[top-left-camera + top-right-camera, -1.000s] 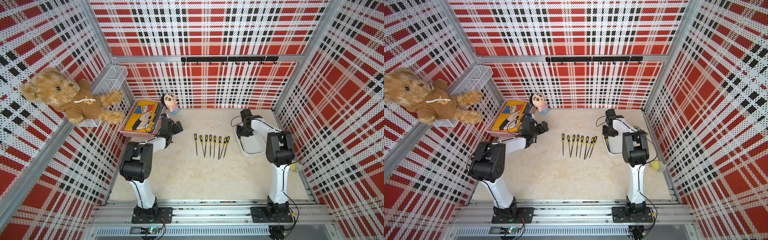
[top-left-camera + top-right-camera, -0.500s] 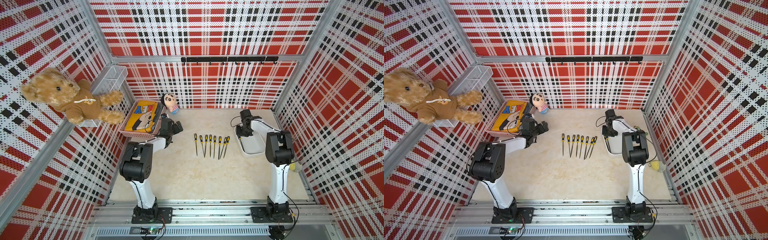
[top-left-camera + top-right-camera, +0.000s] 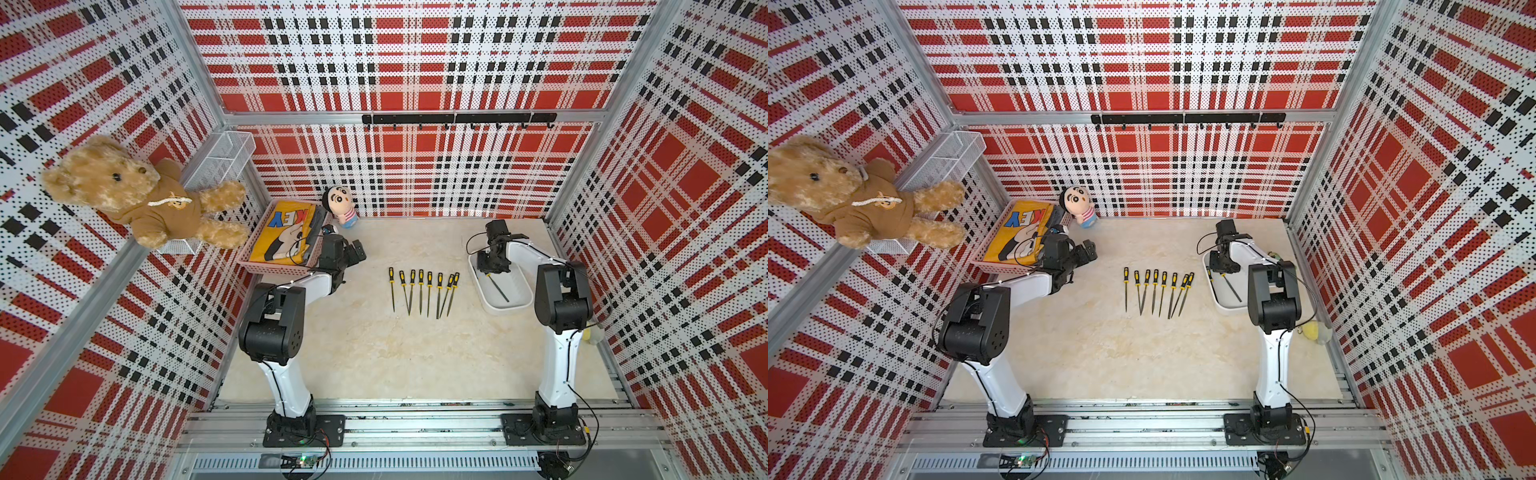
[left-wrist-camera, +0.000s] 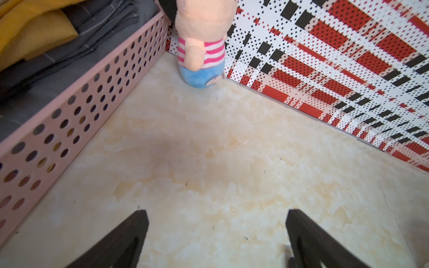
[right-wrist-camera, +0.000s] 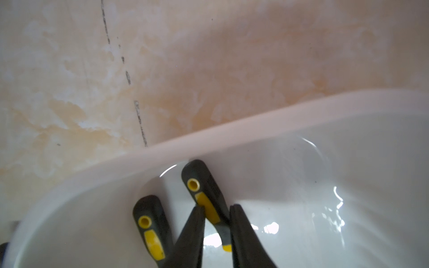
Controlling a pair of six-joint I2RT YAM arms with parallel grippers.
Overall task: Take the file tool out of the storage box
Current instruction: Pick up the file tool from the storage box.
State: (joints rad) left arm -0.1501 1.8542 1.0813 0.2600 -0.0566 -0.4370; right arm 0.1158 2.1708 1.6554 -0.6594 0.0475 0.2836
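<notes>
Black-and-yellow rubber handle of the file tool (image 5: 206,201) is the right place to hold; the right gripper (image 5: 217,222) is still part open around it inside the storage box (image 5: 255,120). The file looks light and stiff, its thin blade slippery. Its long axis follows the box length, handle toward the back wall (image 3: 415,187).

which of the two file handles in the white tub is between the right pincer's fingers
The handle nearer the tub rim: the right pincer is still part open around it. The other handle lies free beside the fingers.
</notes>
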